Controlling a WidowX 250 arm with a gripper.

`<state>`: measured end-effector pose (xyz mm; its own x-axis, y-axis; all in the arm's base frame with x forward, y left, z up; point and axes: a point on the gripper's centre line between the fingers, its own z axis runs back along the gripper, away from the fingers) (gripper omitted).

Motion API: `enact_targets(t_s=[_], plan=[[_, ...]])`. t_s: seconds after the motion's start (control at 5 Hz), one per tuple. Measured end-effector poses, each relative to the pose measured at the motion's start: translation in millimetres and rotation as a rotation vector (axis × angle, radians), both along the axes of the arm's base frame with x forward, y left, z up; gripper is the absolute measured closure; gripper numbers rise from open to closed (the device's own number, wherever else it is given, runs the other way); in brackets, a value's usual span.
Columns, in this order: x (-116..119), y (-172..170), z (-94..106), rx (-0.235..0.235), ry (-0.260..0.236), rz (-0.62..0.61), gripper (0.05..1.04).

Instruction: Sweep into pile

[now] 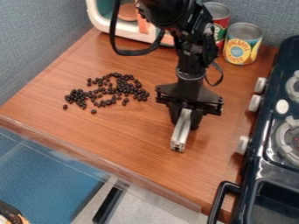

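The pincer (186,117), just right of the frame's centre, was clamped on a pale metal bar (182,130), which slanted down toward the lower edge. Left of it, small dark beans (142,95) lay loosely scattered on the wooden counter (131,135), some touching, others apart. Behind, at upper right, stood two cans (242,47); a dark stove (273,169) lined the right edge.

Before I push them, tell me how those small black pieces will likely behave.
The small black pieces look rounded, so they'd probably roll and scatter. Being so small, each is likely light. Many lie loosely apart, so strays could slip past a push.
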<state>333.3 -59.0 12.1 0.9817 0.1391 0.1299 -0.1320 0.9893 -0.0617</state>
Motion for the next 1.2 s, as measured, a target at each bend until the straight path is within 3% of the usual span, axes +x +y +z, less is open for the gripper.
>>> enact_targets(t_s=[0.2, 0.4, 0.8, 1.0, 1.2], plan=[[-3.0, 21.2, 21.6, -0.046, 0.024, 0.041, 0.692], [4.5, 58.6, 34.6, -0.155, 0.048, 0.052, 0.693], [-9.9, 135.0, 18.2, -0.059, 0.075, 0.133, 0.693], [-26.0, 156.4, 16.0, -0.053, 0.102, 0.101, 0.693], [-35.7, 171.8, 32.9, -0.015, 0.052, 0.059, 0.693]])
